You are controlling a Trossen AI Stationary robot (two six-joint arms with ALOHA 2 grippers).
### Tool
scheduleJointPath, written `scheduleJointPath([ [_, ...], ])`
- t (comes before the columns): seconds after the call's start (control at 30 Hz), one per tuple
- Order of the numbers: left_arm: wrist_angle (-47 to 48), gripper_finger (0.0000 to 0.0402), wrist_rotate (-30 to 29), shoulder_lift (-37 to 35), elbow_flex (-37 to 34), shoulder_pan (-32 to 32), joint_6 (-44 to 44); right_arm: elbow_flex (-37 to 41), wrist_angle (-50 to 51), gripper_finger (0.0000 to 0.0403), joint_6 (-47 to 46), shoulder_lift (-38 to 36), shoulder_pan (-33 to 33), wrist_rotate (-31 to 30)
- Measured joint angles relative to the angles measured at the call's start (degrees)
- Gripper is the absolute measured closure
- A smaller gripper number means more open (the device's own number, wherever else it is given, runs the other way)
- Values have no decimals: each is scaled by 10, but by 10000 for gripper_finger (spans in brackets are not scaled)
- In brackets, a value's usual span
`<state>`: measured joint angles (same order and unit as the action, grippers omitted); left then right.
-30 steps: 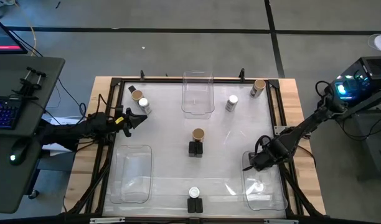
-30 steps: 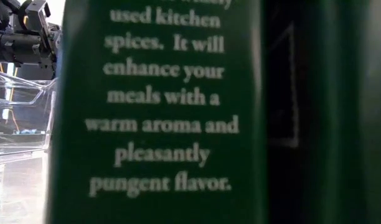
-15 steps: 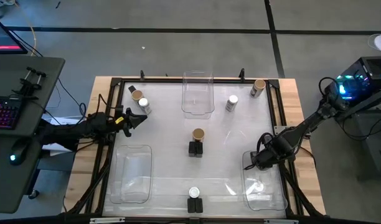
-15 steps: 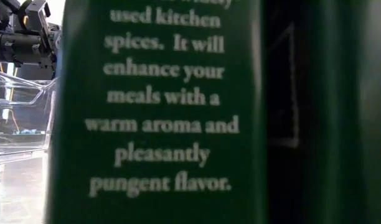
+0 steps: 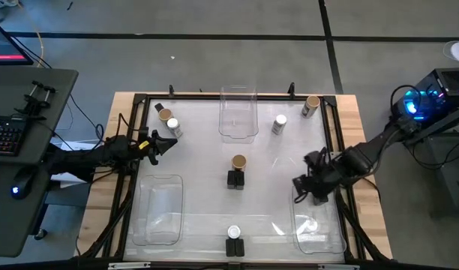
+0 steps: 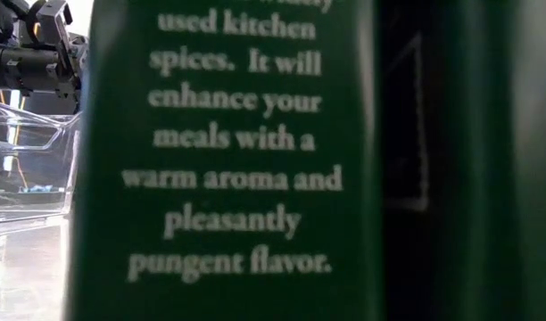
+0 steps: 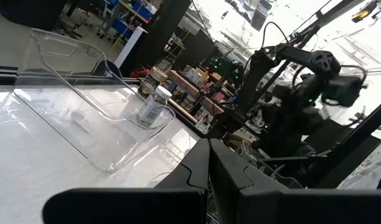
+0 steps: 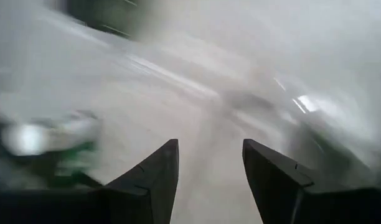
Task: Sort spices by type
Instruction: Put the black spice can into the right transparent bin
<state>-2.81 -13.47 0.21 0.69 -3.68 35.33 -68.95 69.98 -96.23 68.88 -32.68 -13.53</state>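
Spices stand about the table. A tan-lidded jar, a white-lidded jar and a small black box are at the far left. A white-lidded jar and a tan-lidded jar are at the far right. A tan-lidded jar stands mid-table with a black box beside it. A white-lidded jar and a dark box stand at the near edge. My right gripper hangs open and empty over the far end of the near-right bin. My left gripper waits shut at the left edge.
A clear bin stands at the far middle and another at the near left. A dark frame runs round the table. In the low view the near-edge box with printed text fills nearly the whole picture.
My right gripper has risen from just above the near-right bin and swung a little toward the table's far edge, rolling and tipping as it went. Its fingers have stayed apart with nothing between them. No spice has moved.
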Motion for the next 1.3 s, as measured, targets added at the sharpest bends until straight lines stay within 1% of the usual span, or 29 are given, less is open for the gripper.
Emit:
scheduleJointPath([
  [0.1,0,402,0,0,0,0,0,4,-98,229,149,1,28,-41],
  [0.2,0,401,0,0,0,0,0,7,-153,229,323,10,58,-74],
  [0.27,0,402,0,0,0,0,0,7,-188,229,403,16,80,-85],
  [0.33,0,401,0,0,0,0,0,7,-221,229,476,24,105,-81],
  [0.4,0,402,0,0,0,0,0,7,-263,229,544,36,129,-59],
  [0.5,0,401,0,0,0,0,0,7,-349,229,617,57,165,-3],
  [0.6,0,401,0,0,0,0,0,7,-444,229,616,84,189,64],
  [0.63,0,402,0,0,0,0,0,7,-472,229,601,92,193,82],
  [0.7,0,402,0,0,0,0,0,7,-518,229,559,106,196,98],
  [0.8,-2,401,0,0,0,0,3,7,-562,229,496,130,188,91],
  [0.9,-11,401,0,0,0,0,43,7,-585,229,439,155,178,48],
  [1.03,-26,402,-2,0,0,0,126,7,-584,230,357,194,175,38],
  [1.1,-49,402,-7,0,0,0,180,3,-577,234,332,215,175,42],
  [1.13,-68,402,-2,1,0,0,193,-7,-564,237,325,228,176,42],
  [1.23,-121,402,45,8,10,0,190,-55,-496,255,312,273,181,41],
  [1.3,-118,401,58,20,33,1,181,-93,-434,274,308,303,185,44],
])
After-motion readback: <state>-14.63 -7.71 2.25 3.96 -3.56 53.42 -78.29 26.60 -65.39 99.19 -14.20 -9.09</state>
